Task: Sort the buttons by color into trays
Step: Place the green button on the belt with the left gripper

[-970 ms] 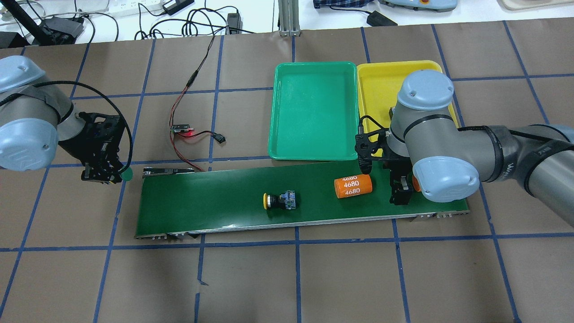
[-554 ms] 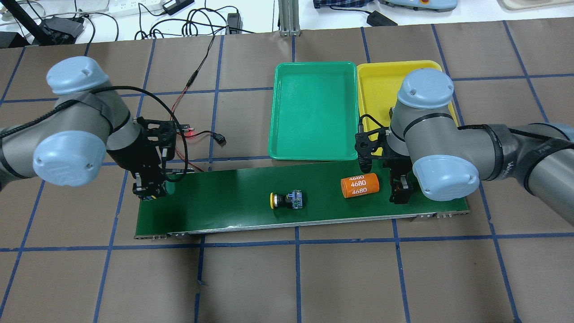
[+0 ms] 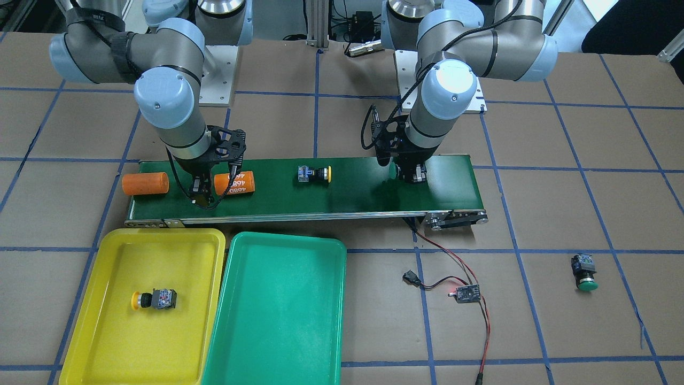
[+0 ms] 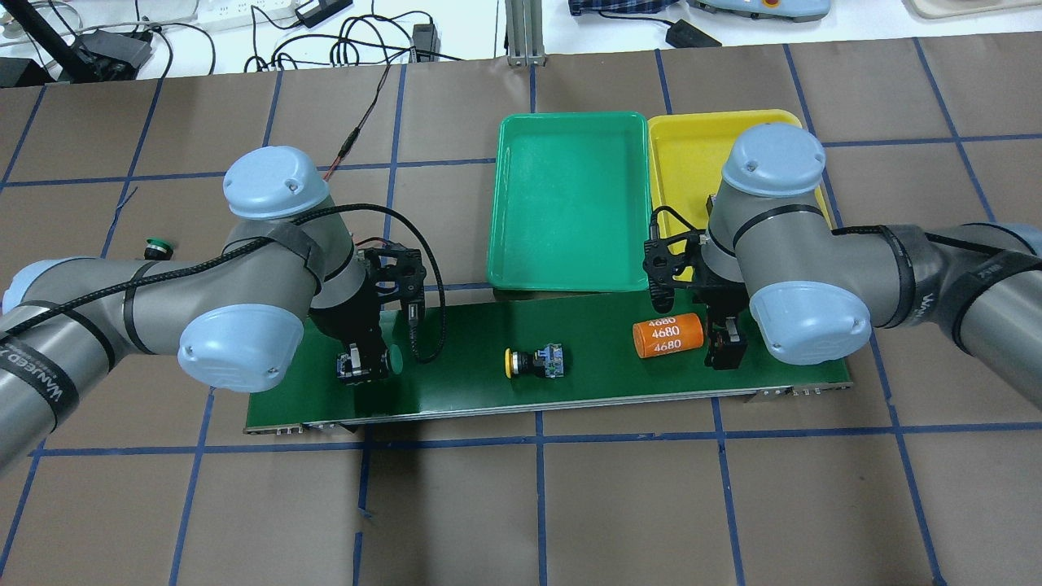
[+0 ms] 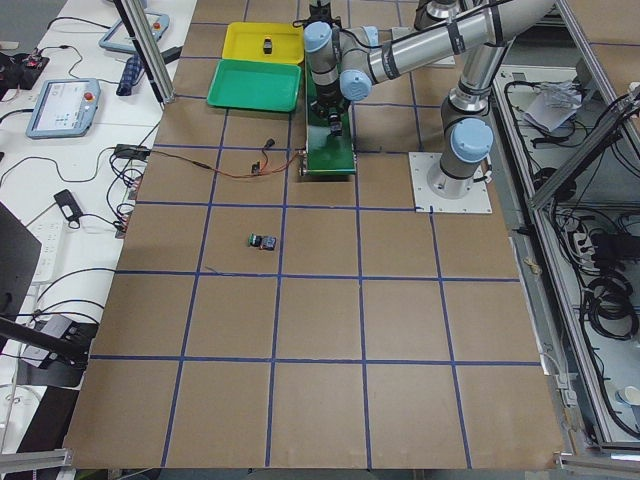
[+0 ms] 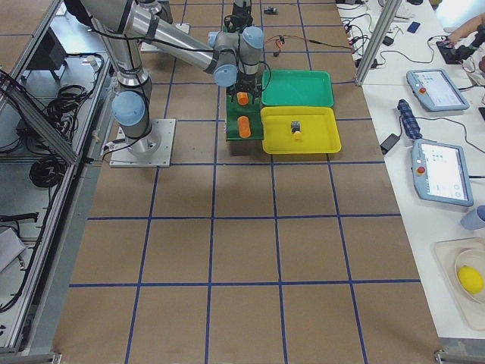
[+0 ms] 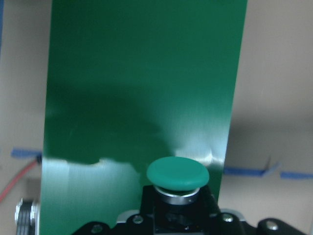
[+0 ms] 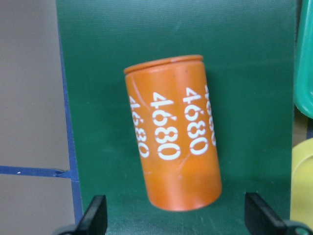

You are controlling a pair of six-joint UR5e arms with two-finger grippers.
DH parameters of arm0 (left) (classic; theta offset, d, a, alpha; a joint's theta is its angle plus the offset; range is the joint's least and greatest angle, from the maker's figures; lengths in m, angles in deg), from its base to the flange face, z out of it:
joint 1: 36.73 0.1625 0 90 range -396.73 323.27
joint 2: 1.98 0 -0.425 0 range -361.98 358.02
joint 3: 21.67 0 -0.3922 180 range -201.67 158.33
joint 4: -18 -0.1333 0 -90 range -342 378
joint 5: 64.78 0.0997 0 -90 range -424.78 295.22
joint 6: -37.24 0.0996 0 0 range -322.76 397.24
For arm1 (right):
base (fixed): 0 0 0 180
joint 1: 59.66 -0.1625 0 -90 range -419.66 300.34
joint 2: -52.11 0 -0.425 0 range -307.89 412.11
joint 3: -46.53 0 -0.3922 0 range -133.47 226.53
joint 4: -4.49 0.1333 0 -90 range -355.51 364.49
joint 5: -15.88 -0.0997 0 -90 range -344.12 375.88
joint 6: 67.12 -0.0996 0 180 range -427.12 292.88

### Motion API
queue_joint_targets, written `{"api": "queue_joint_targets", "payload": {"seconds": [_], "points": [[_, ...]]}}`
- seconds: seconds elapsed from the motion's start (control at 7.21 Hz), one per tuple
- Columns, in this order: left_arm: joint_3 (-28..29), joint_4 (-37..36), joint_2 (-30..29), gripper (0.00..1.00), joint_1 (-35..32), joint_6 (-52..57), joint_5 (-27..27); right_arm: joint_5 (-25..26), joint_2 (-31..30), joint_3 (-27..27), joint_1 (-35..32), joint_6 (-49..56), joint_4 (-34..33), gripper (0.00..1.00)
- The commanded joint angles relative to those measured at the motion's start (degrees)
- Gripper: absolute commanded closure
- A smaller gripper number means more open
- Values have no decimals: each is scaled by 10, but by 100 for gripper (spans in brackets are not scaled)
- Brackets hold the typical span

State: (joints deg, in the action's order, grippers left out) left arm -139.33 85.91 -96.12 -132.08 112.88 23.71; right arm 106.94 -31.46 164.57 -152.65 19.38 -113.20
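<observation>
The left hand is gripping a green button over the conveyor belt. The right hand is hanging wide open, empty, beside an orange cylinder; a yellow button is lying mid-belt.

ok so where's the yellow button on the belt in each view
front-facing: yellow button, middle of the belt
overhead: the button, belt middle
exterior left: too small to tell
exterior right: too small to tell
left wrist: not in it
right wrist: not in it
landmark: 4680 cylinder, between it and the right tool
</observation>
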Motion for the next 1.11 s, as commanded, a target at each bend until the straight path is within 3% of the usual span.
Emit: {"api": "queue_joint_targets", "payload": {"seconds": [0.0, 0.28, 0.69, 0.97], "points": [[2, -15, -2, 0, -1, -3, 3, -1, 2, 0, 0, 0, -1, 0], [8, -9, 12, 0, 82, -1, 2, 0, 2, 0, 0, 0, -1, 0], [23, -32, -7, 0, 267, 3, -6, 0, 2, 1, 0, -1, 0, 0], [35, -132, -38, 0, 319, 0, -6, 0, -4, 5, 0, 0, 2, 0]]}}
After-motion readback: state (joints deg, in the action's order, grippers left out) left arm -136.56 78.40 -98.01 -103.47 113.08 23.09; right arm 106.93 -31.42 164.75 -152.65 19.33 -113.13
